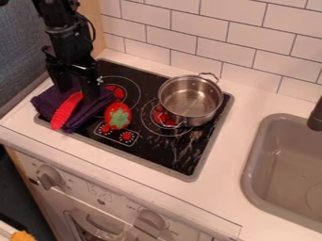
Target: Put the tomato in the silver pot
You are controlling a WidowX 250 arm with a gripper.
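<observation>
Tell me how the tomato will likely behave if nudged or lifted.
The tomato would probably roll if nudged, since its sides are rounded. It may also slide, as the stovetop under it looks smooth and glossy. It is likely light, judging by its toy-like look.

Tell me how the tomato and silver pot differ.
The tomato is red with a green top, while the silver pot is shiny metal. The tomato is small and rounded; the silver pot is wider, open-topped, with two handles. Both sit on the black stovetop.
</observation>
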